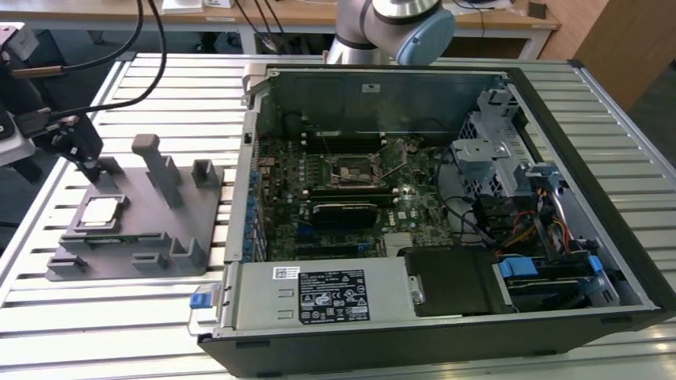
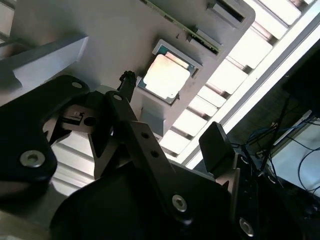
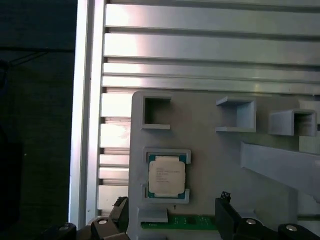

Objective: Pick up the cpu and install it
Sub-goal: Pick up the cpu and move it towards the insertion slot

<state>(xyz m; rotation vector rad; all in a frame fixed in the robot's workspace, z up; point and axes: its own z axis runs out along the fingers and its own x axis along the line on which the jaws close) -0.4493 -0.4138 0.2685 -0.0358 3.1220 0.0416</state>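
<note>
The cpu (image 3: 166,175) lies flat in its pocket on the grey fixture (image 3: 210,155), untouched, so the pick-up step is in hand. The gripper (image 3: 172,200) hangs above the fixture, fingers apart and seemingly off-centre from the chip. A grasp calls for centring them astride its edges — clear of the pocket's corner walls.

Slatted alu table (image 1: 95,332) w/ glare on slats. Wooden desk (image 1: 296,17) at 12 o'clock in exterior view, wood panel (image 1: 623,39) at 1 o'clock.
</note>
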